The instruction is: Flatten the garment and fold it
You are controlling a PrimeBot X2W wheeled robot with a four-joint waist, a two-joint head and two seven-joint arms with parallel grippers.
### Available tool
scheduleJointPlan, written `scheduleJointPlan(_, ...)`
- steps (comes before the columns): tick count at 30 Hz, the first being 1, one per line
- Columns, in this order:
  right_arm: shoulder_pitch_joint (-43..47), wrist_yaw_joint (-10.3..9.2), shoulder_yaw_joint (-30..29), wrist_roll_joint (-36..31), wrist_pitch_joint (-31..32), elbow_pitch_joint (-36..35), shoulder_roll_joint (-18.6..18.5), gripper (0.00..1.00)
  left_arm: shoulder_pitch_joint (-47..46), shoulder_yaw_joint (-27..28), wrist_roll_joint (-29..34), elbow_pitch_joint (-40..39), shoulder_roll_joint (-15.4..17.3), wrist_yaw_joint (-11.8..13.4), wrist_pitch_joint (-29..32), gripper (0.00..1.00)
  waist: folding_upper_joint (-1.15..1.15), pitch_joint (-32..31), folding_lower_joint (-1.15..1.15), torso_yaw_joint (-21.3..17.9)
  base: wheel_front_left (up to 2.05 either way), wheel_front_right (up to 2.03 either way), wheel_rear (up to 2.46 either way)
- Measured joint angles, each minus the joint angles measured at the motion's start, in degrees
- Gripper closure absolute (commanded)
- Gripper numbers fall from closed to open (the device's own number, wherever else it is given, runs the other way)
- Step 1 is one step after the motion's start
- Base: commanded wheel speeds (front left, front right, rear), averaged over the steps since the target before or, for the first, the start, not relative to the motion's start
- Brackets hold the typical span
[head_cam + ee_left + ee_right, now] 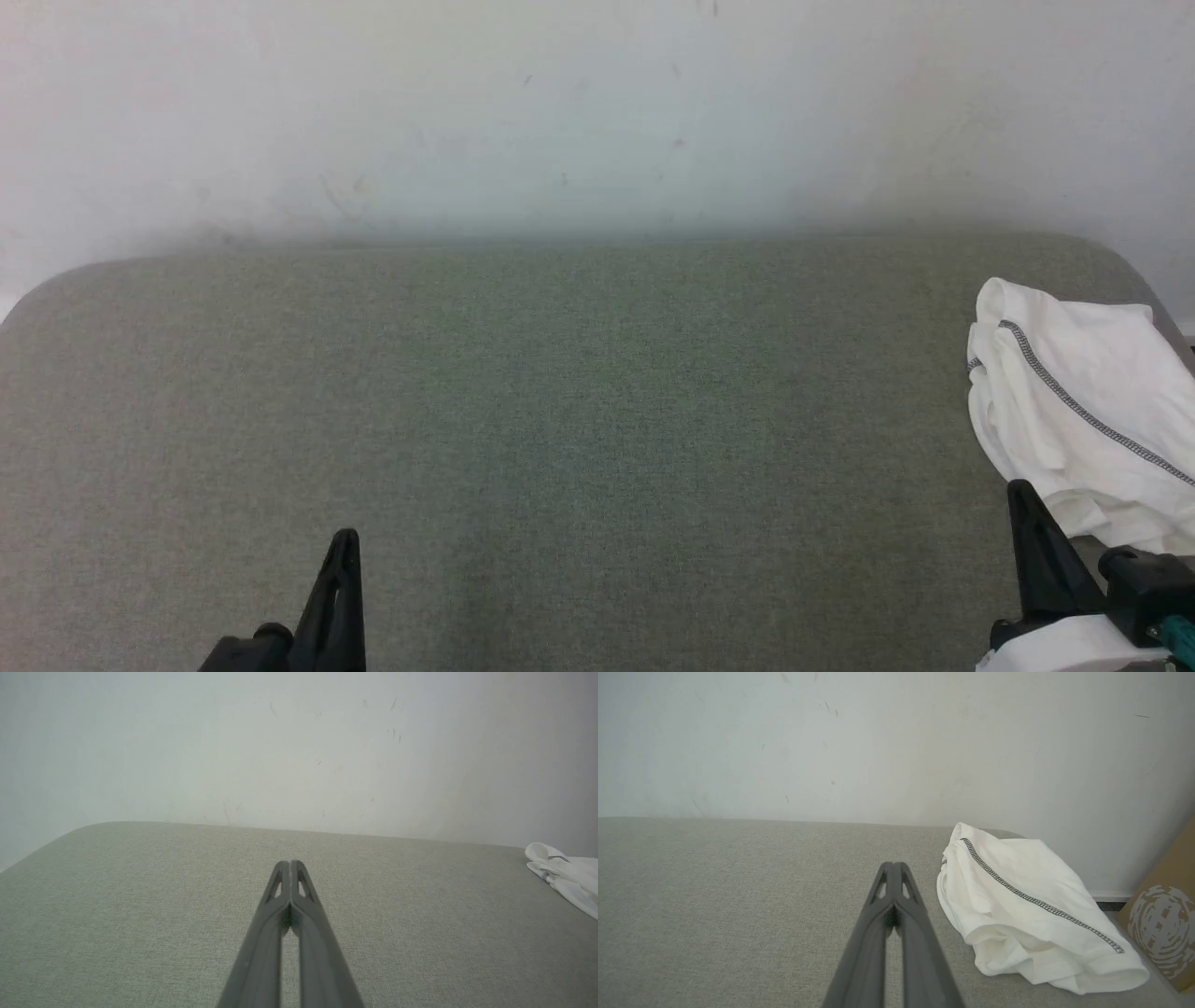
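Fingers on the left gripper [344, 543] and the right gripper [1019, 490] are pressed together, pinching nothing, both held well above the near side of the grey fabric surface [597, 392]. The garment [1083, 411] lies bunched in a heap at the right end of that surface, just beyond the right gripper and well apart from the left one. Flattening looks not yet begun, so the step in hand is the first reach. Next, the right fingers must spread, take an edge of the heap and draw it left toward the middle. A cardboard box [1162, 924] stands just right of the heap, and a white wall [597, 112] backs the far side. Neither seems to block the reach.
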Motion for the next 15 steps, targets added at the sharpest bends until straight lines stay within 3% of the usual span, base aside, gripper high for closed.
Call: scheduleJointPlan(15, -1.01, 0.0, 0.9, -0.36, 1.19, -0.23, 0.0, 1.0, -2.14, 0.43, 1.45, 0.88, -0.58, -0.49, 1.7, 1.0, 0.0, 0.24, 0.0, -0.19, 0.0, 0.0, 0.0)
